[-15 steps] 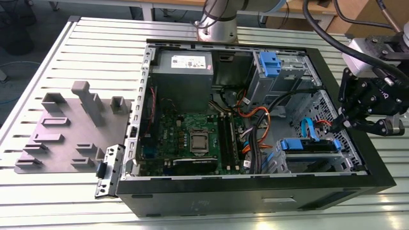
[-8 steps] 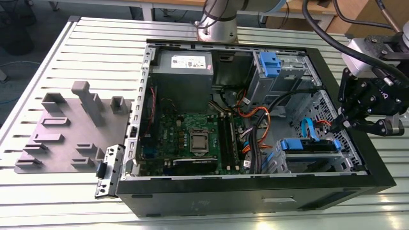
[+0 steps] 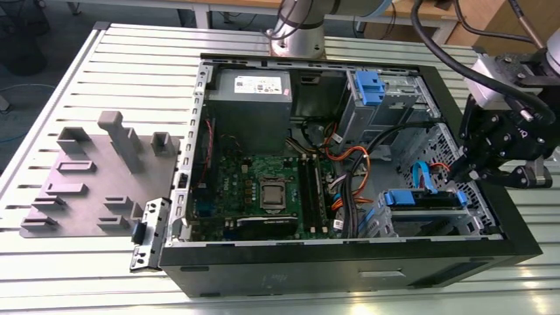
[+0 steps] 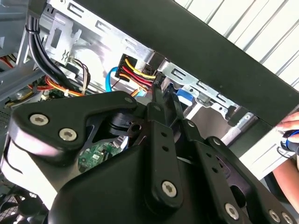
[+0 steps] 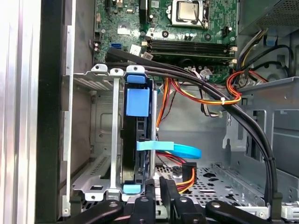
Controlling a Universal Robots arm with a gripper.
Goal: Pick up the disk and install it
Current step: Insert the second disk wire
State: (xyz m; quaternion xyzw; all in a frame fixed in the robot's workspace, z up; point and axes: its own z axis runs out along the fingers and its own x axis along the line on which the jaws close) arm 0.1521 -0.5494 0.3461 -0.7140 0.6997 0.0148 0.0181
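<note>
The disk (image 3: 423, 199) stands on edge in the drive cage at the near corner of the open computer case (image 3: 350, 262), on the exterior view's right. In the first wrist view the disk (image 5: 135, 154) shows its dark body and blue rail tab between the cage's metal walls. My gripper (image 3: 452, 174) hangs just above and to the right of it inside the case. In both wrist views the fingers are close together with nothing seen between them, the gripper (image 5: 160, 187) right beside the disk's edge. Its tips (image 4: 158, 86) point at a yellow, red and black power connector.
A flat blue data cable (image 5: 180, 150) and orange, yellow and black wires cross the bay beside the disk. The power-supply box (image 3: 252, 85) and a blue-tabbed upper cage (image 3: 372, 88) sit at the back. A grey fixture plate (image 3: 96, 177) lies left of the case. A person's hand (image 4: 289, 135) is outside the case.
</note>
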